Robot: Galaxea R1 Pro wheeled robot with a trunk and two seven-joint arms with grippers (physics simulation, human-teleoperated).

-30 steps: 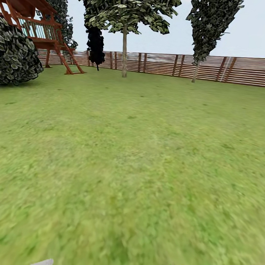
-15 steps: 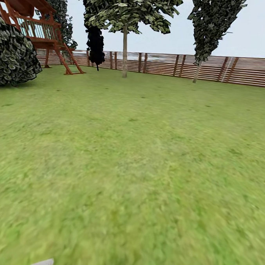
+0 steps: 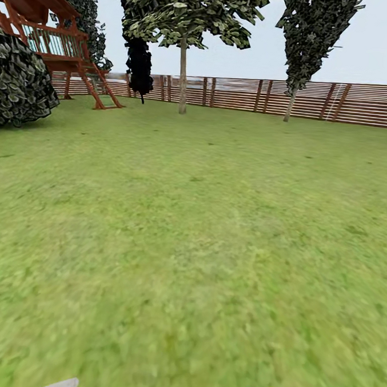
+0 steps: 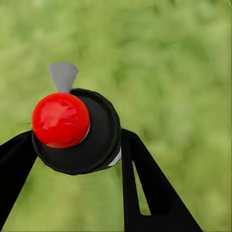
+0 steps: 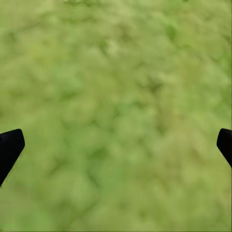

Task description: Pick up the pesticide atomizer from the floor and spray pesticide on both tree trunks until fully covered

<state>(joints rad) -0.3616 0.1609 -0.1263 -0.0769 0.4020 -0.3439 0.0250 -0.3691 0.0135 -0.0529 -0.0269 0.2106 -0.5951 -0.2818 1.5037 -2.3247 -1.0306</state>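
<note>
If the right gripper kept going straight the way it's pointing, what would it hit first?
Probably just the grass. The right gripper is open with nothing between its fingertips, and blurred lawn lies ahead; how far off is unclear.

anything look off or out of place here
Nothing stands out. The atomizer, black with a red cap, sits between the left gripper's fingers over the grass. The right gripper is open and empty above the lawn. The fence and playset stand upright.
</note>
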